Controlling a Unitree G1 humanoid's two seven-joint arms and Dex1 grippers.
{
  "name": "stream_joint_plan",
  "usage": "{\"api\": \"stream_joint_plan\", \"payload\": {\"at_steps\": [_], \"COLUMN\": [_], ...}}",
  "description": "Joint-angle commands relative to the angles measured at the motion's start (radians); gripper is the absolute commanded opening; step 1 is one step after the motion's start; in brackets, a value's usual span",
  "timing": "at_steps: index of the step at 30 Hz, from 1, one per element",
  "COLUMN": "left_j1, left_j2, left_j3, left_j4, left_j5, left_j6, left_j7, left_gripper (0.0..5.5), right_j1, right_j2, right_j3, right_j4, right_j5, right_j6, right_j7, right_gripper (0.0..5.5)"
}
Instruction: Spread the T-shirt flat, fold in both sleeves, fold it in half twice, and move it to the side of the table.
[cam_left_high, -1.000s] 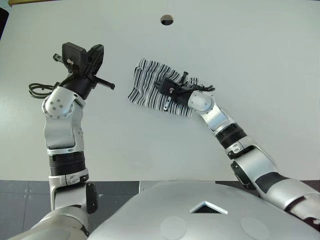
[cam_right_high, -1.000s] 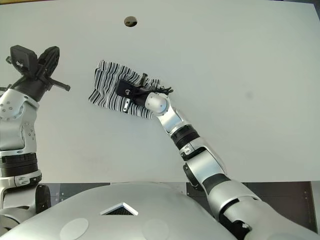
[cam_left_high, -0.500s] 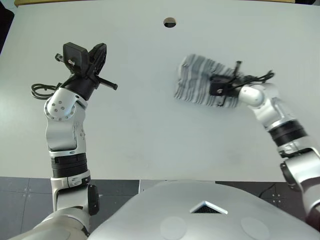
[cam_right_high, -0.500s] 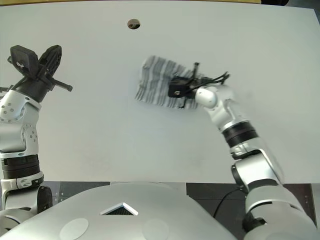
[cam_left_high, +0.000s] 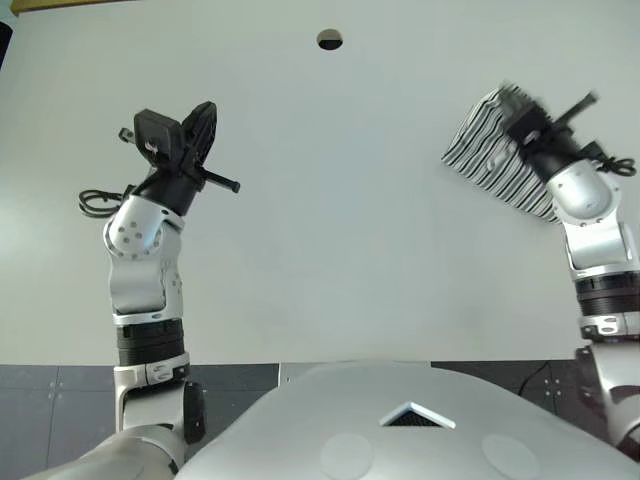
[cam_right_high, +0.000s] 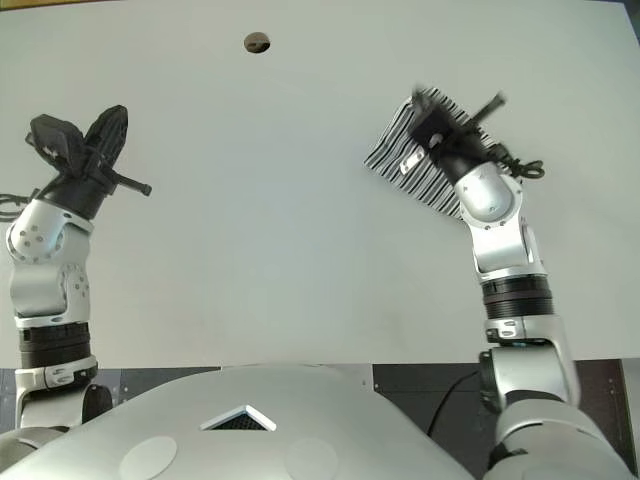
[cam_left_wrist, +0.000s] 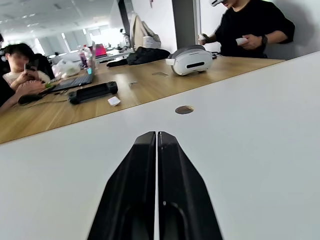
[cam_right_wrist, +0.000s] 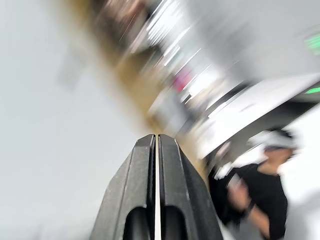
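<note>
Your shirt (cam_left_high: 478, 152) hangs at 2 o'clock above the counter (cam_left_high: 330, 220), held in the right pincer (cam_right_wrist: 156, 136), pressed together; left pincer (cam_left_wrist: 156, 135) at 10 o'clock, pressed together too

Bright, even overhead light washes the matte white tabletop (cam_left_high: 330, 200), casting almost no shadow. Motion smears the top edge of the folded black-and-white striped T-shirt (cam_left_high: 487, 152). Behind the right gripper (cam_right_wrist: 156, 136), the room dissolves into streaks; distant office windows (cam_left_wrist: 102, 36) glare white.
</note>
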Motion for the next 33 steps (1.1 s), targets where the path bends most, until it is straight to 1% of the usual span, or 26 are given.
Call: {"api": "stream_joint_plan", "payload": {"at_steps": [1, 3, 7, 8, 13, 16, 18, 21, 22, 25, 28, 29, 32, 33], "left_j1": [0.158, 0.232, 0.297, 0.311, 0.348, 0.357, 0.358, 0.35, 0.349, 0.344, 0.343, 0.345, 0.354, 0.363], "left_j2": [-0.068, -0.085, -0.131, -0.132, -0.128, -0.152, -0.154, -0.144, -0.144, -0.154, -0.156, -0.153, -0.154, -0.157], "left_j3": [0.027, 0.033, 0.076, 0.077, 0.059, 0.083, 0.085, 0.081, 0.085, 0.109, 0.12, 0.117, 0.114, 0.115], "left_j4": [-0.023, -0.011, 0.057, 0.056, 0.039, 0.01, 0.01, 0.027, 0.033, 0.048, 0.056, 0.057, 0.052, 0.047], "left_j5": [0.04, 0.11, 0.124, 0.124, 0.082, 0.114, 0.14, 0.125, 0.12, 0.172, 0.209, 0.227, 0.237, 0.259], "left_j6": [-0.208, -0.345, -0.5, -0.533, -0.616, -0.706, -0.738, -0.732, -0.727, -0.692, -0.661, -0.662, -0.656, -0.667], "left_j7": [0.04, 0.073, 0.136, 0.136, 0.107, 0.153, 0.167, 0.167, 0.171, 0.22, 0.26, 0.267, 0.28, 0.29], "left_gripper": [0.11, 0.11, 0.11, 0.11, 0.11, 0.11, 0.11, 0.11, 0.11, 0.11, 0.11, 0.11, 0.11, 0.11], "right_j1": [0.269, 0.384, 0.601, 0.64, 0.761, 0.806, 0.833, 0.838, 0.83, 0.773, 0.757, 0.757, 0.723, 0.724], "right_j2": [0.122, 0.188, 0.259, 0.27, 0.315, 0.325, 0.345, 0.385, 0.388, 0.395, 0.417, 0.422, 0.411, 0.409], "right_j3": [-0.111, -0.155, -0.203, -0.211, -0.243, -0.226, -0.234, -0.274, -0.274, -0.312, -0.322, -0.32, -0.354, -0.345], "right_j4": [-0.196, -0.209, -0.152, -0.151, -0.198, -0.217, -0.219, -0.211, -0.202, -0.174, -0.173, -0.175, -0.155, -0.159], "right_j5": [0.123, 0.18, 0.149, 0.162, 0.27, 0.228, 0.207, 0.135, 0.124, 0.116, -0.022, -0.039, 0.1, 0.057], "right_j6": [-0.077, -0.084, -0.203, -0.197, -0.248, -0.332, -0.374, -0.421, -0.413, -0.299, -0.339, -0.34, -0.211, -0.226], "right_j7": [-0.088, -0.121, -0.151, -0.148, -0.116, -0.089, -0.092, -0.142, -0.146, -0.197, -0.252, -0.261, -0.255, -0.258], "right_gripper": [0.1, 0.1, 0.1, 0.1, 0.1, 0.1, 0.1, 0.1, 0.1, 0.1, 0.1, 0.1, 0.1, 0.1]}}
